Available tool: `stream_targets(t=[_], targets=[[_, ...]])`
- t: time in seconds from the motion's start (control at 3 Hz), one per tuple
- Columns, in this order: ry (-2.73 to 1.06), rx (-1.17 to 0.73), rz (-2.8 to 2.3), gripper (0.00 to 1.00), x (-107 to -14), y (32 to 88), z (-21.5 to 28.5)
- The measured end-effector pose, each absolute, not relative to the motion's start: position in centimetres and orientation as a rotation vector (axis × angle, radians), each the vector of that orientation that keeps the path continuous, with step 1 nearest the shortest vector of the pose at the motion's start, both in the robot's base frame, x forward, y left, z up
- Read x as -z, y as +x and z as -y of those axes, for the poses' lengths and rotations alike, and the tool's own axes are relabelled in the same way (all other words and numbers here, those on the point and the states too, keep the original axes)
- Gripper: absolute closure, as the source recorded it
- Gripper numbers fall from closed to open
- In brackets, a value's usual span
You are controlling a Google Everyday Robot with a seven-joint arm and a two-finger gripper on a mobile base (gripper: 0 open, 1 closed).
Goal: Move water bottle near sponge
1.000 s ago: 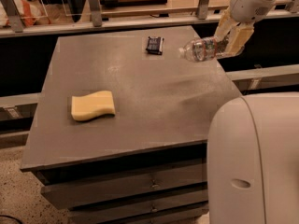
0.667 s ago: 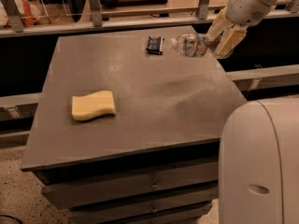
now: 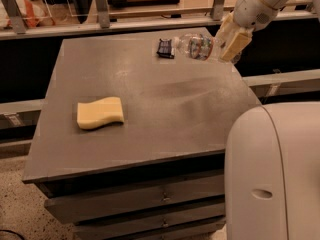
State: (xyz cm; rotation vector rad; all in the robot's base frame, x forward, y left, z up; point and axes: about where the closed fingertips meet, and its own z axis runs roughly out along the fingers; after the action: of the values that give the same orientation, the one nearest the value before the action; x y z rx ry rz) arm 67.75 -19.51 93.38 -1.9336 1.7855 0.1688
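The clear water bottle (image 3: 199, 47) with a red and green label band is held on its side in the air above the table's far right part, its cap pointing left. My gripper (image 3: 228, 40) is shut on the bottle's base end, coming in from the upper right. The pale yellow sponge (image 3: 100, 112) with wavy edges lies flat on the grey table (image 3: 165, 109) at its left side, well apart from the bottle.
A small dark rectangular packet (image 3: 165, 48) lies on the table's far edge just left of the bottle's cap. The robot's white body (image 3: 275, 174) fills the lower right. A railing (image 3: 100, 14) runs behind the table. Drawers sit under the table top.
The gripper has carried the bottle to the left along the table's far side, toward the dark packet. The sponge has not moved.
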Motion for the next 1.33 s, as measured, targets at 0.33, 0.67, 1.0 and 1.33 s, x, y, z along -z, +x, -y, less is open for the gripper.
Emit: stream_targets(t=[0.33, 0.67, 1.0, 1.33], targets=[[-1.935, -0.167, -1.783, 1.00, -93.4, 67.8, 19.5], [-2.008, -0.144, -1.711, 1.00, -93.6, 67.6, 17.9], [-2.110, -0.107, -1.537, 1.00, -95.0, 66.3, 13.5], [-2.142, -0.084, -1.358, 1.00, -97.1, 63.1, 9.0]])
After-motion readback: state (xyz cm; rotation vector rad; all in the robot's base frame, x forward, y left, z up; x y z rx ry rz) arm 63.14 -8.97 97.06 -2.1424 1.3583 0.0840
